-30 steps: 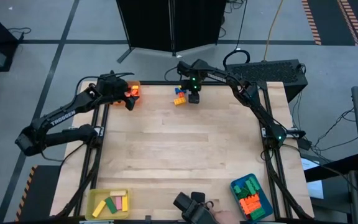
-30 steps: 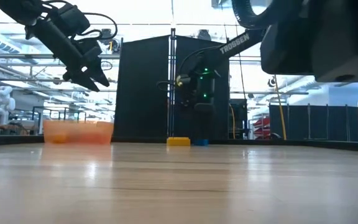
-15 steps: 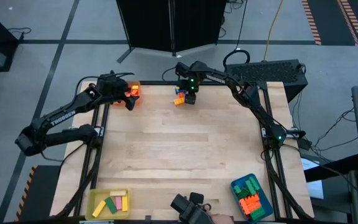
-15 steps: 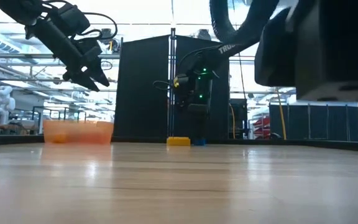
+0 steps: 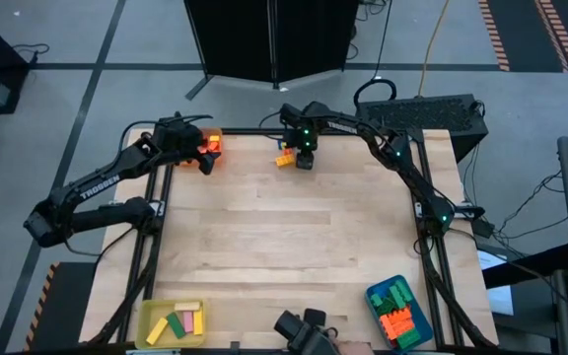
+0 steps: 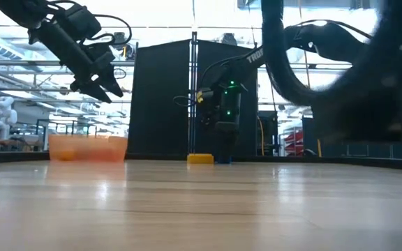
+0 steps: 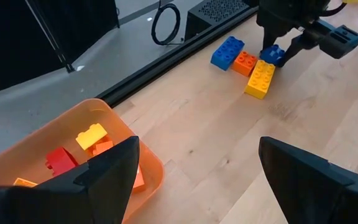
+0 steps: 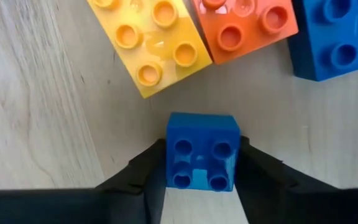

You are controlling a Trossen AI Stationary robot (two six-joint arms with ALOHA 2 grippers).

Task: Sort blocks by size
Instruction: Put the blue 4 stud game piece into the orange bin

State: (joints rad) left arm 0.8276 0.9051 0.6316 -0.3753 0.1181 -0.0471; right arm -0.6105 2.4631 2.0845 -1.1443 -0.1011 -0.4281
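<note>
1. The right gripper (image 8: pixel 197 186) is down at the far edge of the table (image 5: pixel 284 247), over a small cluster of blocks. Between its two fingers (image 8: pixel 145 177) sits a small blue block (image 8: pixel 201 160), studs up, flat on the wood. Both fingers appear to touch its sides, so the jaws look closed onto it, though the block is not yet lifted.

2. Just beyond the fingertips lie three more blocks: a yellow block (image 8: pixel 151 40), an orange block (image 8: pixel 244 25) beside it and a larger blue block (image 8: pixel 334 37) past that one. The small blue block lies apart from them, which likely makes it the easy pick, since the fingers can straddle it without nudging the others.

3. The left gripper (image 7: pixel 197 171) hangs above the table's far left corner with its jaws released wide and nothing between them. Under and just to one side of its fingers stands an orange tray (image 7: pixel 17 146) holding a few small blocks, red, yellow and orange. It seems to wait there, clear of the right arm's work.

4. At the near edge, well apart from both grippers, a yellow tray (image 5: pixel 173 323) and a blue tray (image 5: pixel 399 313) already hold sorted blocks, so the sorting looks well advanced; only the far cluster is still loose.
</note>
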